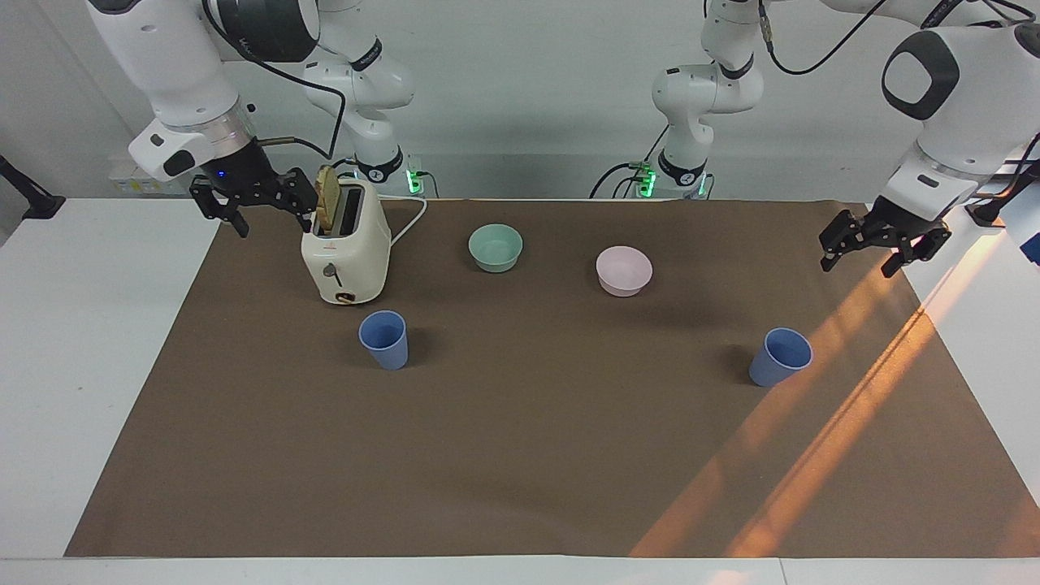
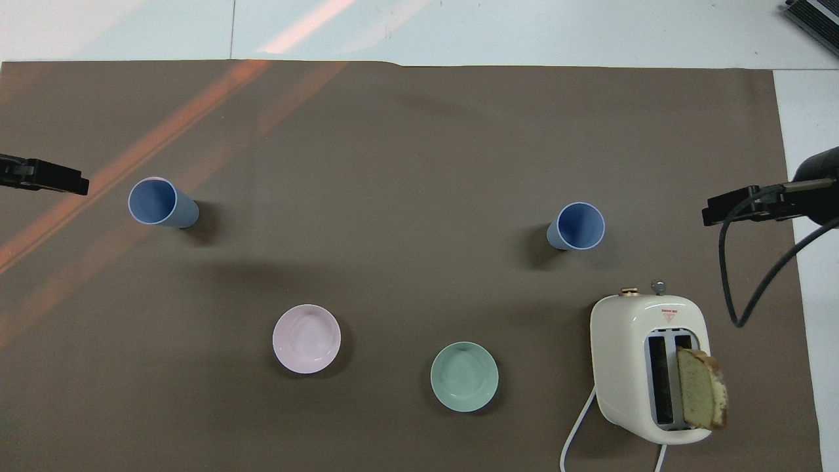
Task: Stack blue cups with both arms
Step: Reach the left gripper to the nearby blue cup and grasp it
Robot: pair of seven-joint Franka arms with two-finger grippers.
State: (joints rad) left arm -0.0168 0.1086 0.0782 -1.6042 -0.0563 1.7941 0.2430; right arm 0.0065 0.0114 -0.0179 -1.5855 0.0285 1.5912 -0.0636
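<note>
Upright and well apart, both blue cups are untouched; the left gripper and right gripper (fingers spread, empty) are held above the mat's ends.

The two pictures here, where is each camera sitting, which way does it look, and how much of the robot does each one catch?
Facing view: high across the table, looking at the robots; shows both arms in part, left gripper and right gripper raised and open.
Overhead view: above the robots' end, looking steeply down and forward; only the gripper tips show at the edges.
Shared: two blue cups, mint-green bowl, pink bowl, toaster, turned half around between views.
</note>
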